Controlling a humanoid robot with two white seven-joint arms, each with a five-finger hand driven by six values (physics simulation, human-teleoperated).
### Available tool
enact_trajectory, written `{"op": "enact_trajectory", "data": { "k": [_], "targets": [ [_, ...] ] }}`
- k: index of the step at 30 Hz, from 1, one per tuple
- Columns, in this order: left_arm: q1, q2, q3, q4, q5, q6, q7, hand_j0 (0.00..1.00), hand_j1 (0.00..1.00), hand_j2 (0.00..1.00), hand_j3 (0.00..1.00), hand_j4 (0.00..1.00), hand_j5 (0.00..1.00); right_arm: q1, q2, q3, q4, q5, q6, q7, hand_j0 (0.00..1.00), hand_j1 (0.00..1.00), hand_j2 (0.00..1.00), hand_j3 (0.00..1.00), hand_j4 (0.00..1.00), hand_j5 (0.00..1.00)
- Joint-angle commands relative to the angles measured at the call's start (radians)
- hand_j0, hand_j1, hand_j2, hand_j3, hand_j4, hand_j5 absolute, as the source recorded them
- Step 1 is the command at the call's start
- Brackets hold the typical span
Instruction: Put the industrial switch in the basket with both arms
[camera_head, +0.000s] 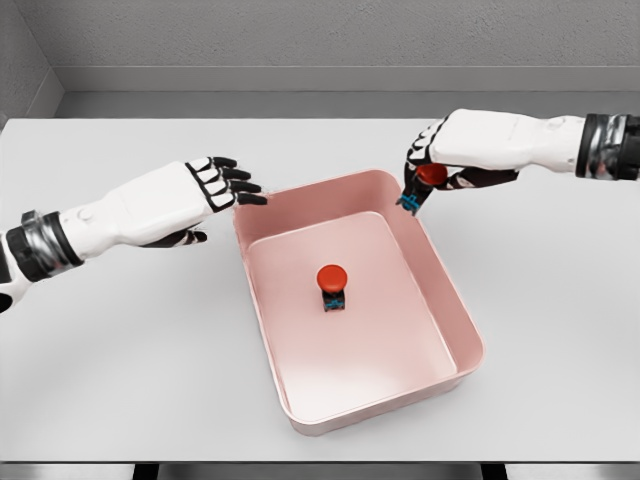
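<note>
A pink rectangular basket (455, 305) sits mid-table. Inside it, near the middle of its floor, stands an industrial switch (332, 286) with a red mushroom button on a dark base. A second red-button switch (424, 185) hangs tilted over the basket's far right corner, held in my right hand (428, 172), whose fingers are curled around it. My left hand (228, 184) hovers just left of the basket's far left corner, fingers extended and holding nothing, fingertips close to the rim.
The white table (120, 380) stretches around the basket, with a grey wall behind and the table's front edge at the bottom of the view.
</note>
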Motion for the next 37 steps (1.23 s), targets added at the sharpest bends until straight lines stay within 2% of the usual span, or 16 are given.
{"op": "enact_trajectory", "data": {
  "k": [1, 3, 13, 15, 17, 18, 26, 34, 37],
  "targets": [
    [0.005, 0.112, 0.077, -0.010, 0.010, 0.001, 0.000, 1.00, 1.00, 1.00, 1.00, 1.00, 1.00, 0.002, 0.005, 0.000, -0.013, -0.006, 0.002, 0.000, 0.48, 0.48, 0.48, 0.48, 0.48, 0.48],
    [0.029, 0.116, 0.103, -0.010, 0.008, 0.001, -0.005, 1.00, 1.00, 1.00, 1.00, 1.00, 1.00, 0.008, 0.028, 0.003, -0.020, -0.006, 0.002, 0.000, 0.47, 0.47, 0.47, 0.47, 0.47, 0.47],
    [0.041, 0.103, 0.091, -0.004, 0.002, 0.001, -0.010, 1.00, 1.00, 1.00, 1.00, 1.00, 1.00, 0.026, 0.088, 0.009, -0.026, -0.004, 0.002, 0.028, 0.50, 0.50, 0.50, 0.50, 0.50, 0.50],
    [0.041, 0.103, 0.091, -0.002, 0.002, 0.001, -0.010, 1.00, 1.00, 1.00, 1.00, 1.00, 1.00, 0.026, 0.094, 0.011, -0.026, -0.004, 0.002, 0.028, 0.60, 0.60, 0.60, 0.60, 0.60, 0.60],
    [0.041, 0.103, 0.091, -0.001, 0.001, 0.001, -0.010, 1.00, 1.00, 1.00, 1.00, 1.00, 1.00, 0.026, 0.106, 0.011, -0.026, -0.004, 0.005, 0.025, 0.83, 0.83, 0.83, 0.83, 0.83, 0.83],
    [0.041, 0.103, 0.089, -0.001, 0.001, 0.001, -0.010, 1.00, 1.00, 1.00, 1.00, 1.00, 1.00, 0.026, 0.114, 0.011, -0.024, -0.004, 0.006, 0.022, 1.00, 1.00, 1.00, 1.00, 1.00, 1.00],
    [0.041, 0.104, 0.089, 0.003, -0.001, 0.001, -0.010, 1.00, 1.00, 1.00, 1.00, 1.00, 1.00, 0.021, 0.106, 0.008, -0.026, -0.004, 0.000, 0.019, 1.00, 1.00, 1.00, 1.00, 1.00, 1.00],
    [0.041, 0.104, 0.089, 0.001, 0.001, 0.001, -0.008, 1.00, 1.00, 1.00, 1.00, 1.00, 1.00, 0.040, -0.057, -0.034, -0.023, -0.004, 0.003, 0.017, 1.00, 1.00, 1.00, 1.00, 1.00, 1.00],
    [0.041, 0.103, 0.089, 0.003, 0.001, 0.001, -0.007, 1.00, 1.00, 1.00, 1.00, 1.00, 1.00, 0.094, -0.101, -0.093, -0.021, -0.004, 0.002, 0.017, 1.00, 1.00, 1.00, 1.00, 1.00, 1.00]
  ]
}}
